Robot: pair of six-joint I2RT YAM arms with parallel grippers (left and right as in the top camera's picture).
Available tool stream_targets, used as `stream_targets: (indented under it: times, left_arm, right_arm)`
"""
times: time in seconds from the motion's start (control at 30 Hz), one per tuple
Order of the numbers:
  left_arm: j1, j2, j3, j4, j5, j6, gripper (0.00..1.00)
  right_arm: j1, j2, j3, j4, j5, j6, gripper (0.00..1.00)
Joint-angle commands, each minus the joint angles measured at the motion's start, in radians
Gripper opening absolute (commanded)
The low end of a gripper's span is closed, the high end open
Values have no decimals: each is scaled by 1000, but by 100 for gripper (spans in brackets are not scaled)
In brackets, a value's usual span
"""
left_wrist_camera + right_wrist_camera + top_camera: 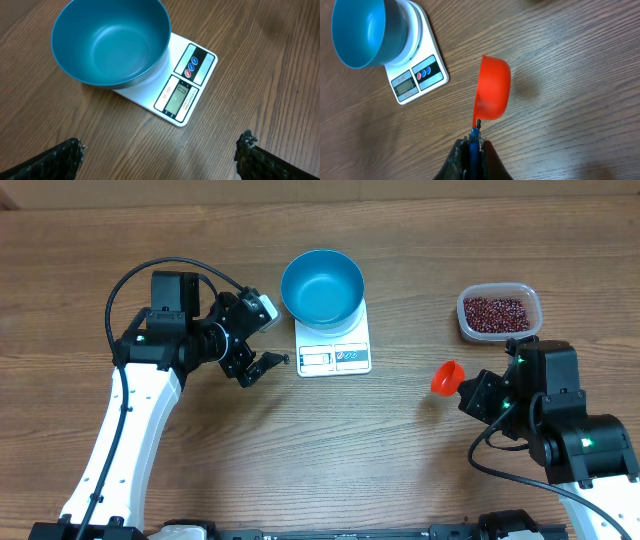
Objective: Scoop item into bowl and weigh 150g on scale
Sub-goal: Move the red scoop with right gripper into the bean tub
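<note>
The blue bowl stands empty on the white scale, whose display and buttons face the front. The red-brown beans fill a clear tub at the back right. My right gripper is shut on the blue handle of an orange scoop, which hangs empty above the table between tub and scale. In the right wrist view the scoop lies ahead of the gripper, with bowl and scale at the far left. My left gripper stands open just left of the scale, holding nothing; its view shows bowl, scale and wide-apart gripper.
The clear tub sits close behind the right arm. Bare wooden table stretches across the front and middle. A black cable loops over the left arm.
</note>
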Motion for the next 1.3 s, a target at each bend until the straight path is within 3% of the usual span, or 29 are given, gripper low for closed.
stream_targets:
  times: [0.0,0.63,0.83,1.07,1.27]
  left_arm:
    - [2,-5,-8,3,13,-23,100]
    - [2,-5,-8,3,19,-42,100]
    - [2,-5,-8,3,19,-42,99]
    - [2,-5,-8,3,19,-42,100]
    - [2,-5,-8,3,19,-42,100]
  right_arm:
    - [-3,-2,24,7,10,-5,4]
    - [-3,-2,24,5,9,-6,4]
    - [-4,4,53,-4,-24,-85,4]
    - [-43,151,335,-128,56,-237,4]
    - [-172,345,624,-237,86,-360,4]
